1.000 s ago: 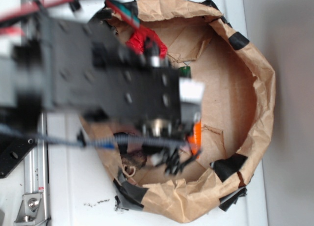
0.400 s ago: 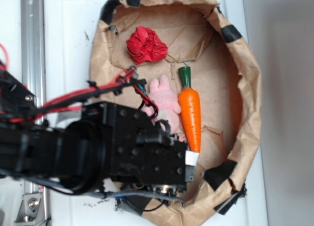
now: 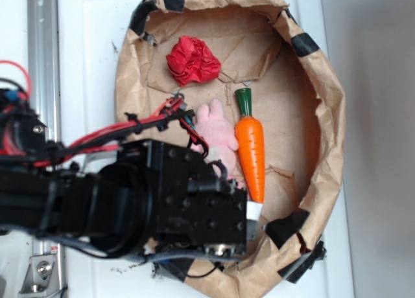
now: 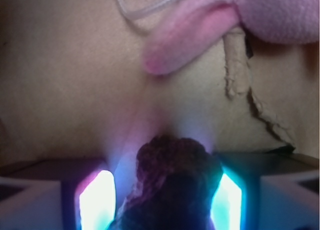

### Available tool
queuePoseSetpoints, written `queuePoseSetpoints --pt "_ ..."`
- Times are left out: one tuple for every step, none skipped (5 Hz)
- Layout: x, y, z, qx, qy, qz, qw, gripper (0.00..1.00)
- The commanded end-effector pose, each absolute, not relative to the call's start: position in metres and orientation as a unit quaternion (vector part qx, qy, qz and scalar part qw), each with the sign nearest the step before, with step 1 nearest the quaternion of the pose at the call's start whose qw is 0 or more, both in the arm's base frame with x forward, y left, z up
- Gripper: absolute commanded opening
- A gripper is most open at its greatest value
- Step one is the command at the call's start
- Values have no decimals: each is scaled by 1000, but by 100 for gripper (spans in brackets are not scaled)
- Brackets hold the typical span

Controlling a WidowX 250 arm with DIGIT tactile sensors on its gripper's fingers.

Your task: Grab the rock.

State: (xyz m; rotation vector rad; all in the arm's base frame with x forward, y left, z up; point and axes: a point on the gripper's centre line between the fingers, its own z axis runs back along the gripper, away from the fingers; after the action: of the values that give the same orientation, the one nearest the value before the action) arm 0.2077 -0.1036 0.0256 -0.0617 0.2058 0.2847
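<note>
Wrist view: rock point(image 4: 172, 182) sits between the two lit fingers point(image 4: 97, 200), flanked closely on both sides on the paper tray point(image 3: 331, 116) floor near its lower edge, just below the bunny point(image 4: 200, 35); squeeze evenly and lift straight, clear of the plush.

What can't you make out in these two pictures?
- Rock: absent from the exterior view, covered by the arm; wrist view's bottom edge cuts its lower part.
- Pincer: only glowing pads show; contact with the rock unclear.
- Pink bunny: partly behind the arm; blurred in the wrist view.
</note>
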Motion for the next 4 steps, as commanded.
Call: queuePoseSetpoints --pt "217 -64 120 -32 -14 122 992 0" --pt "226 -32 151 -17 -53 142 988 0" --pt "240 -19 168 -17 -74 146 986 0" --pt "251 -22 173 -20 -95 133 986 0"
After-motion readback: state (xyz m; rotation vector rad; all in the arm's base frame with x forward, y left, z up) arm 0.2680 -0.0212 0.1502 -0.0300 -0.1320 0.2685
